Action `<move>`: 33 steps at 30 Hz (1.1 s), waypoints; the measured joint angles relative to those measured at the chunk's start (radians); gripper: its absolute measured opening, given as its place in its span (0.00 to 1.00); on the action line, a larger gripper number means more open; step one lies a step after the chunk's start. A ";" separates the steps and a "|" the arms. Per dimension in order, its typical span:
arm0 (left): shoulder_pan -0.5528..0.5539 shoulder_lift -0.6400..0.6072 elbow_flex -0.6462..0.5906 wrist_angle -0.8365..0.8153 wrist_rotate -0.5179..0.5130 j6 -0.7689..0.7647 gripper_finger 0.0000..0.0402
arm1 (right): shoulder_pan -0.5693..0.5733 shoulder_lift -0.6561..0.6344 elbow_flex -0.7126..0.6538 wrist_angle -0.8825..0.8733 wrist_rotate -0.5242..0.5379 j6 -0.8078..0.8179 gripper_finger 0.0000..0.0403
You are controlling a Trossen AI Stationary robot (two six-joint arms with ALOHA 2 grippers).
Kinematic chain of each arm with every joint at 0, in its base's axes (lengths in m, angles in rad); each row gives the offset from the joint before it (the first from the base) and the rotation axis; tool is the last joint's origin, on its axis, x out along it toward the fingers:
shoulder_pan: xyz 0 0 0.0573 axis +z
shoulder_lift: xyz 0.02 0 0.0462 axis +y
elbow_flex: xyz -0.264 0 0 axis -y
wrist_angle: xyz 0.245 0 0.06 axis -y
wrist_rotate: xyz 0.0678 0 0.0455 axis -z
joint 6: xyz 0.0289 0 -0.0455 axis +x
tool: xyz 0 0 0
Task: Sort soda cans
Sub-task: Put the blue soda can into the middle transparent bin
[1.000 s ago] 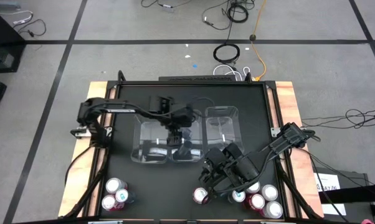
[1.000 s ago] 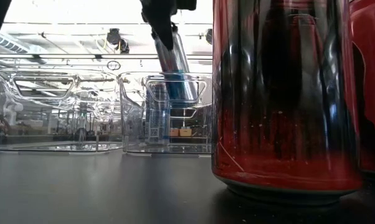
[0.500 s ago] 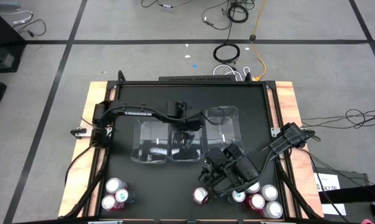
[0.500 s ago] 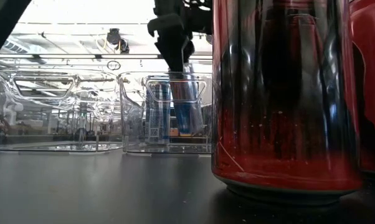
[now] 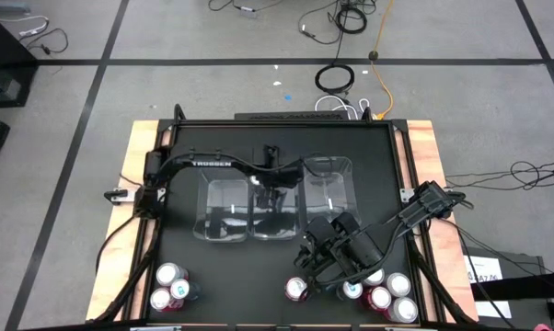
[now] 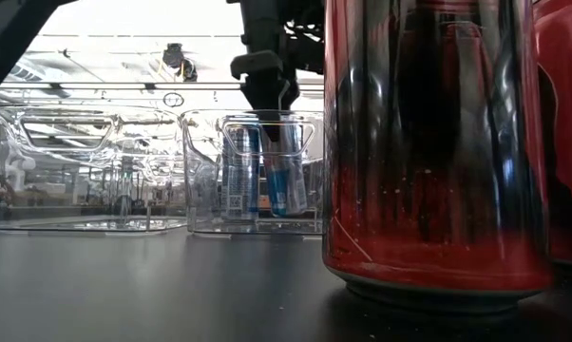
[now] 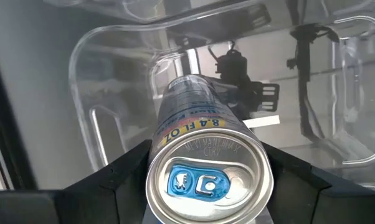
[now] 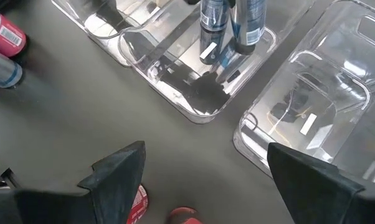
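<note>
My left gripper pinches a blue can upright inside the middle bin, beside its match, grouping blues.

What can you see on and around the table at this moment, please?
table: one, black.
clear bins: three, transparent, side by side mid-table.
standing blue can: one, blue, middle bin.
held blue can: one, blue, middle bin.
front-left cans: three, silver tops, front-left corner.
front-right cans: about six, some red, front right, partly under the right arm.
cables: several, black and orange, on the floor beyond the table.
left gripper: one, dark, shut on the held blue can.
right gripper: one, dark, fingers open, above the table near the front-right cans.
</note>
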 joint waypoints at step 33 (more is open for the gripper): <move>0.020 -0.001 -0.018 0.013 0.064 -0.009 0.64 | 0.006 0.000 0.000 -0.008 0.000 0.033 0.82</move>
